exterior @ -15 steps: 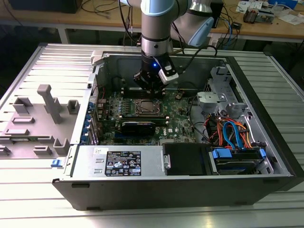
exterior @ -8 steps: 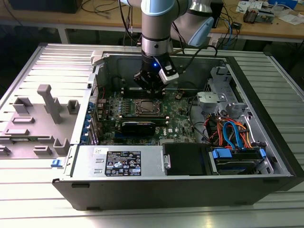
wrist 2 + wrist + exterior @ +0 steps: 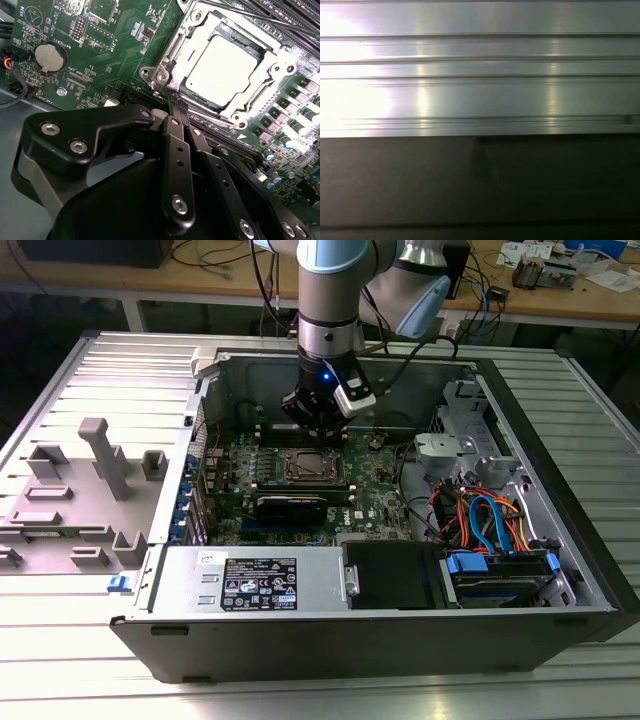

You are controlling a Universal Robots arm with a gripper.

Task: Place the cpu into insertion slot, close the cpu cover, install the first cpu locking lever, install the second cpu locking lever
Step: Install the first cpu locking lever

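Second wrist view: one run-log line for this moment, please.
black pincer: shut, tips at socket edge | silver-grey square cpu: seated in socket | shiny silver metal cpu cover: down over it

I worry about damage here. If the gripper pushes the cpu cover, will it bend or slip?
The cpu cover looks like a thin metal frame with a wide window, so it may flex. Its shiny surface is probably slippery under the gripper. It appears to lie flat over the cpu, so tipping seems unlikely.
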